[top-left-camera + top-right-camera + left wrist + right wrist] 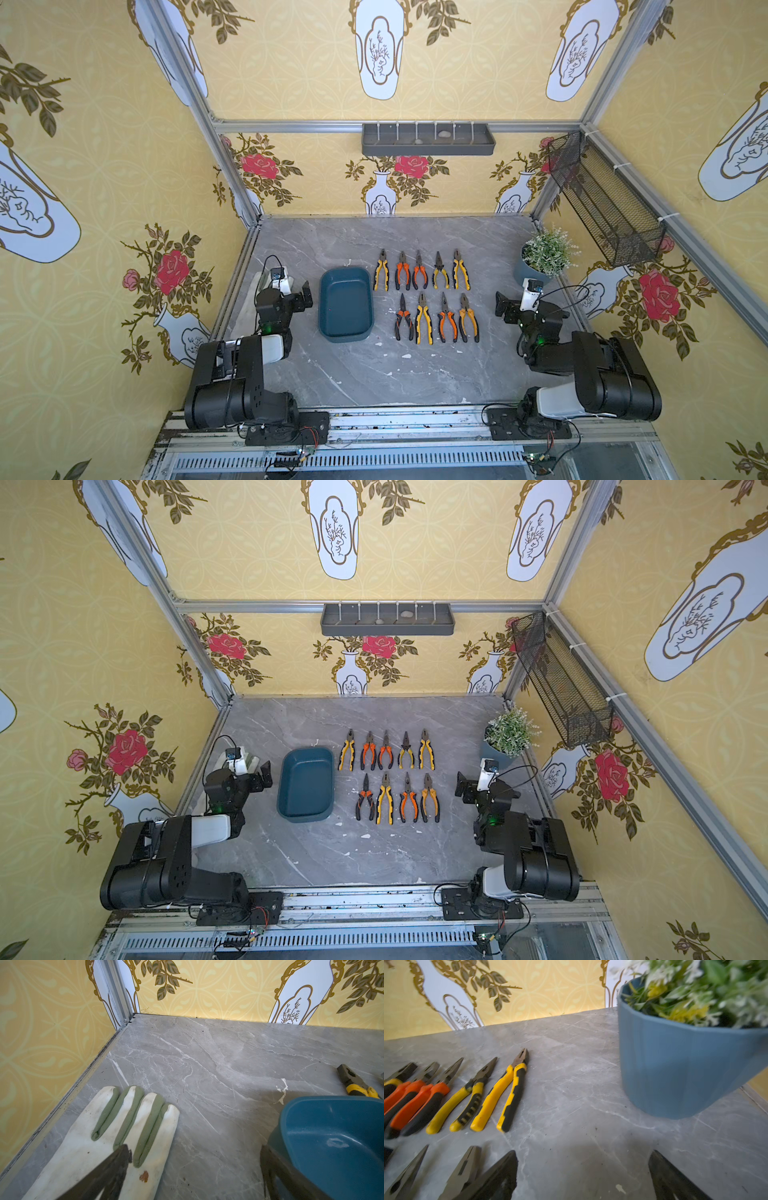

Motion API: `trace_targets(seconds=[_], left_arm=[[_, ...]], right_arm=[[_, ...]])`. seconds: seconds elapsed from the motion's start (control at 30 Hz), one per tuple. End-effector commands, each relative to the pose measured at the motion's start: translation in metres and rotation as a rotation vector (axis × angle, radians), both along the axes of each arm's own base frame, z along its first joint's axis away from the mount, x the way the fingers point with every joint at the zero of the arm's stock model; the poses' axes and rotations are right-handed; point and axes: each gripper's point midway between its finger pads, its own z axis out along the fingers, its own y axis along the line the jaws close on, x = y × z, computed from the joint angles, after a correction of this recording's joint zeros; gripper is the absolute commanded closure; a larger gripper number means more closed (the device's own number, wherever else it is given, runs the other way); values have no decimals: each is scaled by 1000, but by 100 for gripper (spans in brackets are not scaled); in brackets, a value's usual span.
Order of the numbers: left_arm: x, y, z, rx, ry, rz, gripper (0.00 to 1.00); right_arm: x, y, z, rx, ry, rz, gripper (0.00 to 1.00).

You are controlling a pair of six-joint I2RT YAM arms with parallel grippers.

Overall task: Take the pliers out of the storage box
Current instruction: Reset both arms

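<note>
We've got the grey table (374,374) with the storage box (345,305) sitting empty on it. All nine pliers (422,305) lie in two rows just right of the box. The left gripper (305,296) hangs left of the box and the right gripper (503,305) is out past the pliers, both gaping wide with nothing in them.
</note>
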Motion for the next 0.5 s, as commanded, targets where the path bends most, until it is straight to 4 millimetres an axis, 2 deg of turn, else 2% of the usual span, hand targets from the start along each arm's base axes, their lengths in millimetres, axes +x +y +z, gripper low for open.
trace_targets(seconds=[0.0, 0.2, 0.47], left_arm=[[0, -2, 1, -11, -7, -8, 1], [0, -2, 1, -11, -8, -7, 1], [0, -2, 1, -11, -8, -8, 1]], right_arm=[[-1, 14, 18, 1, -86, 108, 3], [6, 8, 16, 15, -60, 82, 3], [6, 8, 15, 15, -55, 81, 3]])
